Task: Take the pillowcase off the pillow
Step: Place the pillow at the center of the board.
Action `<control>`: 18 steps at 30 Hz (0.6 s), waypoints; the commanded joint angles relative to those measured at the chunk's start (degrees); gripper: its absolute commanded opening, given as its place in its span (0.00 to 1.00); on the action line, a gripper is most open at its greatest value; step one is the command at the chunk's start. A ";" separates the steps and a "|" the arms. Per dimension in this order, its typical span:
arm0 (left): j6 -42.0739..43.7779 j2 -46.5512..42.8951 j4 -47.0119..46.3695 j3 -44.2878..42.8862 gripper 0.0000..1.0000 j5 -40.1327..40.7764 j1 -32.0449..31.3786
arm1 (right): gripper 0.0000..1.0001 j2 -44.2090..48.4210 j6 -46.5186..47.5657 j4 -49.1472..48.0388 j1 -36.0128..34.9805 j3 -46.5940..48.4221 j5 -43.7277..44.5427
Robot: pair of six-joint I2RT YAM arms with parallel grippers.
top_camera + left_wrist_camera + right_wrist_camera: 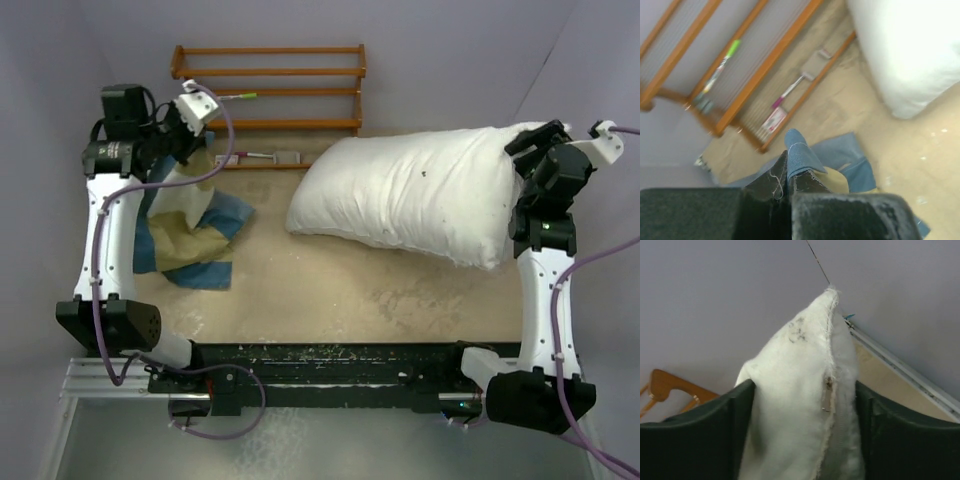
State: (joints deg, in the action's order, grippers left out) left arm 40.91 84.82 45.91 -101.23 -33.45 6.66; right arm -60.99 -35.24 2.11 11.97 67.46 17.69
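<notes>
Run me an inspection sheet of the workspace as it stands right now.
Surface: tan tabletop, pale worn patches.
Job's things: plump white stuffed pillow lies bare at right. The blue, tan and cream fabric pillowcase is crumpled at left, apart from it.
Clutter: green-tipped pen and small pink-and-white items on the wooden slatted rack.
Grippers: left gripper shut on the pillowcase's blue edge. The right gripper has jaws apart, flanking the pillow's corner; grip unclear.
Cables: purple cables hang loose along both arms.
Surroundings: plain grey walls.
</notes>
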 commanded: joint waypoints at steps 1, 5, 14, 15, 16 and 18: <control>-7.83 4.36 2.22 -3.70 0.05 2.76 -7.04 | 0.89 -1.44 2.36 4.26 0.07 8.96 2.64; -9.38 7.77 4.43 -8.89 0.59 3.02 -9.37 | 1.00 -2.79 3.47 7.71 0.07 12.63 0.68; -1.74 5.78 8.06 -10.39 1.00 9.09 -9.21 | 1.00 -10.01 7.48 13.87 -0.01 23.33 -6.83; -0.96 5.70 8.35 -10.78 1.00 10.03 -9.15 | 1.00 -11.30 7.56 14.66 -0.06 25.17 -7.44; -0.37 5.71 8.48 -11.45 1.00 11.35 -9.12 | 1.00 -12.60 7.34 15.20 -0.39 27.10 -8.00; 4.00 5.85 8.07 -13.02 1.00 16.90 -10.16 | 1.00 -14.75 7.69 14.23 -2.87 29.14 -9.21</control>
State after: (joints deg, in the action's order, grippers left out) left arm 37.78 92.77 54.13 -109.93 -24.58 -2.70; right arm -72.58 -29.69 15.57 11.66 91.44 12.32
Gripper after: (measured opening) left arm 0.994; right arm 0.997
